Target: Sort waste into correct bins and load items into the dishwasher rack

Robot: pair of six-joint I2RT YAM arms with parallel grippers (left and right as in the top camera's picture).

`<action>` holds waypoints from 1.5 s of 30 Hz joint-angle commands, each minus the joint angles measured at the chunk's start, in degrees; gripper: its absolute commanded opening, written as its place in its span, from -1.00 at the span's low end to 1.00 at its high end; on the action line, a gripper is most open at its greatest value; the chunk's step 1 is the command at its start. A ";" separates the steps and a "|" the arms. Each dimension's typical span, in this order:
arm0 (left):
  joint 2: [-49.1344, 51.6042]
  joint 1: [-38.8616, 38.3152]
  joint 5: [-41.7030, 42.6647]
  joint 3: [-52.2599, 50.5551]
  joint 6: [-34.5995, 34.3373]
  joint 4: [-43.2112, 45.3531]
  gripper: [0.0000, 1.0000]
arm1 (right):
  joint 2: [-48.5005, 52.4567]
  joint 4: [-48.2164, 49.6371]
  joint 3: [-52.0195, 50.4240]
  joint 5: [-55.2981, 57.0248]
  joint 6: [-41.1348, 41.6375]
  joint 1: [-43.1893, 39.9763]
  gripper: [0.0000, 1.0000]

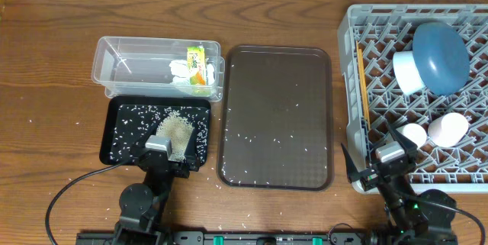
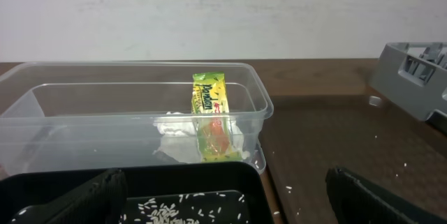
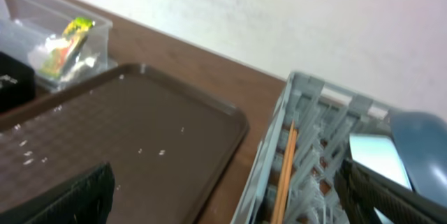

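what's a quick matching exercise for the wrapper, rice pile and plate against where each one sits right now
Things:
1. wrapper
2. rice pile
3. plate

Places:
a. in the rack
b. in the tub
c. in the black tray

Pairs: 1-b, 2-c, 3-a

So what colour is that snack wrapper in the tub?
The snack wrapper is yellow, green and orange, clearest in the left wrist view.
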 commanded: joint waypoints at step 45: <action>-0.31 0.42 -0.74 -1.18 0.79 -1.62 0.87 | -0.74 16.81 -11.45 -0.66 0.90 -0.31 0.98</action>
